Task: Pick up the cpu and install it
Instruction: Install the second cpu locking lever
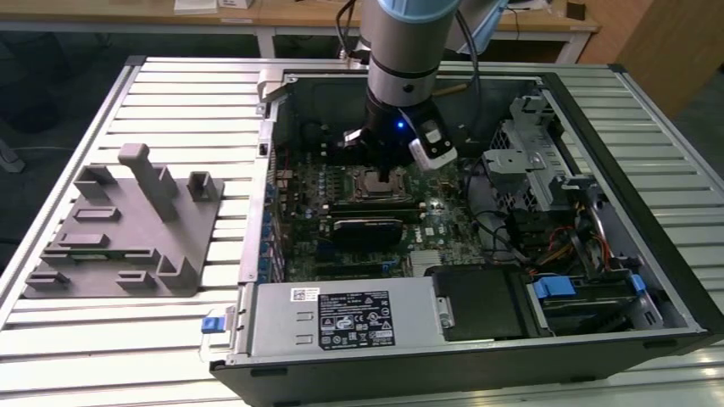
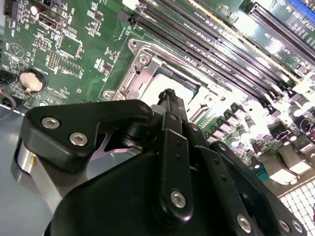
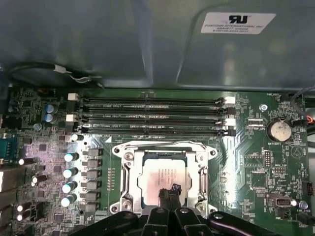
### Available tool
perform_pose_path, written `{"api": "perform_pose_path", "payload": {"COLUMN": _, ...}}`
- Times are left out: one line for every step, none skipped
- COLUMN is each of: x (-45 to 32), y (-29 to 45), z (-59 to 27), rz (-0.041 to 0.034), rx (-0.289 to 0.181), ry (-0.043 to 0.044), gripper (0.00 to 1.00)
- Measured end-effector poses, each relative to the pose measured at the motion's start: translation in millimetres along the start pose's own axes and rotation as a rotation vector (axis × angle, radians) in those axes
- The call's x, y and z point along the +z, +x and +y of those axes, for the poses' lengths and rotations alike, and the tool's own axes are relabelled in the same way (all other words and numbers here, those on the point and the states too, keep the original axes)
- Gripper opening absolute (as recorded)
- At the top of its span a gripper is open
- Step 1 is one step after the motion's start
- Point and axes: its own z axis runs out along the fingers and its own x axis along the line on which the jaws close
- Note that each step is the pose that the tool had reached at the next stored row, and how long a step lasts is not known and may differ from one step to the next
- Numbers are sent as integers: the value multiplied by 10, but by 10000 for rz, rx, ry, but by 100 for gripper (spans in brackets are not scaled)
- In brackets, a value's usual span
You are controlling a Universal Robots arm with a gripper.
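Note:
The cpu (image 3: 158, 173), a silvery square chip, lies flat in the metal socket frame (image 3: 129, 169) on the green motherboard. In both wrist views my gripper (image 3: 170, 190) hangs right over the cpu's edge with its black fingers pressed together and nothing between them. I cannot tell whether the tips touch the chip. In the second wrist view the cpu (image 2: 158, 84) shines bright just past the gripper (image 2: 170, 94). In the exterior view the gripper (image 1: 388, 175) reaches down into the open computer case (image 1: 633, 195), over the socket (image 1: 368, 186).
A grey plastic fixture (image 1: 125, 229) with upright posts stands on the slatted table at the exterior view's left. Inside the case are memory slots (image 3: 147, 115), a coin battery (image 3: 278, 130), a black block (image 1: 364, 229), a power supply (image 1: 339, 318) and a drive cage (image 1: 531, 161).

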Motion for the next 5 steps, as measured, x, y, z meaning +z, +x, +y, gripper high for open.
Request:
{"api": "perform_pose_path", "payload": {"x": 0, "y": 0, "z": 0, "rz": 0, "rx": 0, "ry": 2, "gripper": 11}}
{"api": "perform_pose_path", "payload": {"x": -1, "y": 1, "z": 0, "rz": 1, "rx": 1, "ry": 4, "gripper": 11}}
{"api": "perform_pose_path", "payload": {"x": -1, "y": 1, "z": 0, "rz": 0, "rx": 1, "ry": 4, "gripper": 11}}
{"api": "perform_pose_path", "payload": {"x": -1, "y": 1, "z": 0, "rz": 1, "rx": 2, "ry": 4, "gripper": 11}}
{"api": "perform_pose_path", "payload": {"x": -1, "y": 1, "z": 0, "rz": 0, "rx": 1, "ry": 4, "gripper": 11}}
